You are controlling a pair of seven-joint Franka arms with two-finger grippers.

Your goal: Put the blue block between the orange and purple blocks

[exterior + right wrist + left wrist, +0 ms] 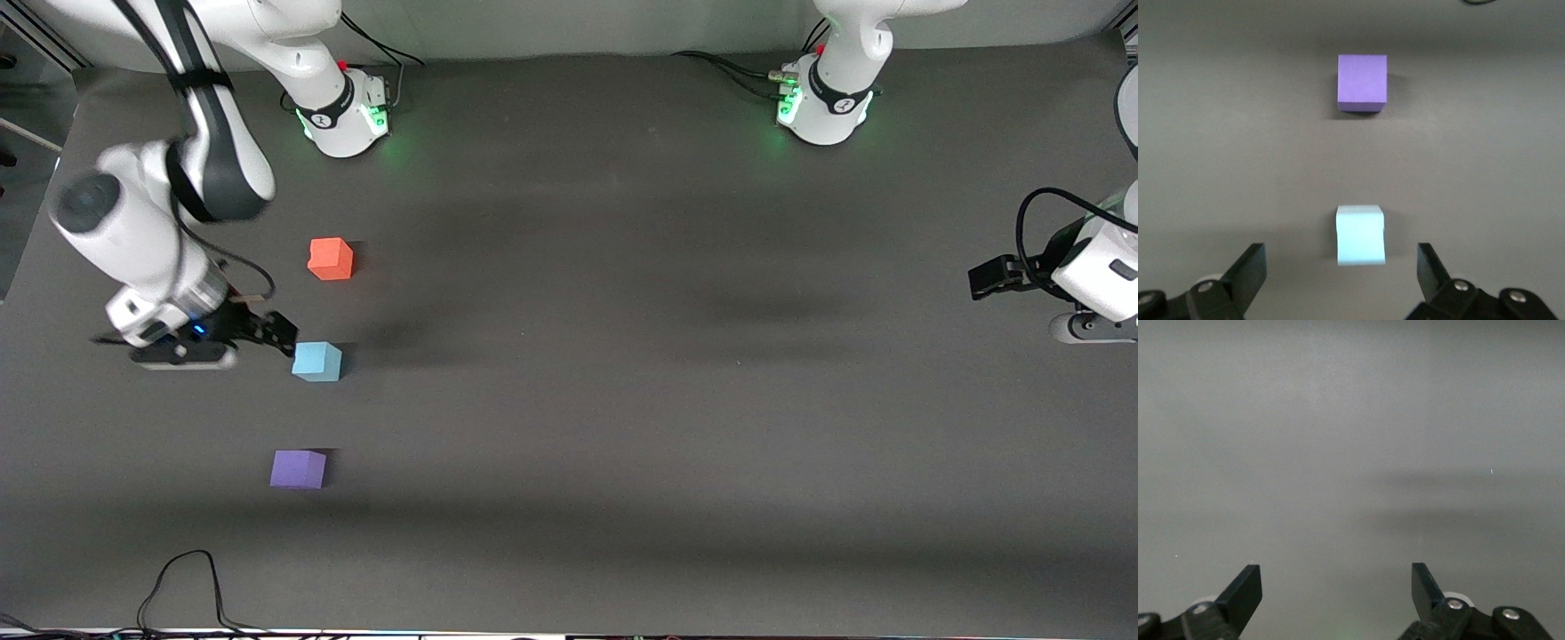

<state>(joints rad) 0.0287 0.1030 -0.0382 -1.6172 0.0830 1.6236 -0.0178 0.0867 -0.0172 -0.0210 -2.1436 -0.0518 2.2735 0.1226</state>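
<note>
The blue block (316, 361) rests on the table, nearer to the front camera than the orange block (330, 259) and farther from it than the purple block (298, 468), roughly in line with both. My right gripper (283, 336) is open and empty, well above the blue block toward the right arm's end of the table. In the right wrist view the blue block (1360, 235) lies just ahead of the open right gripper (1339, 257), untouched, with the purple block (1362, 83) farther on. My left gripper (987, 276) waits open at the left arm's end of the table; the left wrist view shows the open left gripper (1335, 577) over bare table.
The dark grey table (622, 400) carries only the three blocks. The right arm's base (347, 116) and the left arm's base (822, 107) stand along the robots' edge. A black cable (182, 578) loops at the table edge nearest the front camera.
</note>
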